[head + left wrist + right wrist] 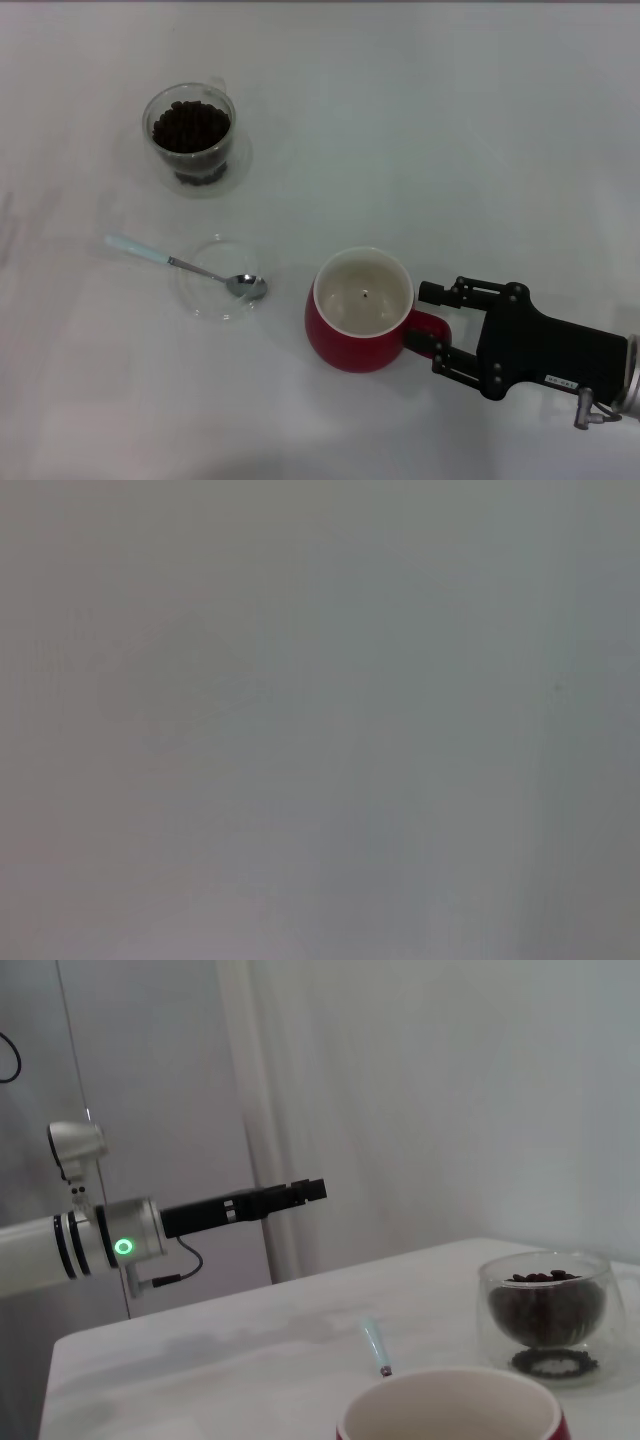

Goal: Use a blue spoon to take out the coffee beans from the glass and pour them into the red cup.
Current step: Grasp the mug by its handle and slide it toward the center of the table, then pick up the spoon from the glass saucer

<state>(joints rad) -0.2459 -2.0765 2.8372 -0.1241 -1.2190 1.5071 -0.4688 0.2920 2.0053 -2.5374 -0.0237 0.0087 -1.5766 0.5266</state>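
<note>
The glass [190, 128] stands at the far left, filled with coffee beans [190, 125]. The blue spoon [140, 249] lies in front of it, its bowl resting in a flat clear dish [215, 300]. The red cup [345, 345] stands at the near middle with one dark bean [371, 294] inside. My right gripper [438, 324] is open, its fingers on either side of the cup's handle [425, 325]. The right wrist view shows the cup's rim [450, 1385], the spoon handle [374, 1343], the glass [545, 1310] and my left gripper [312, 1190] held in the air beyond the table.
The glass stands on the table. The white table [450, 150] stretches bare to the right and far side. The left wrist view shows only a blank grey surface.
</note>
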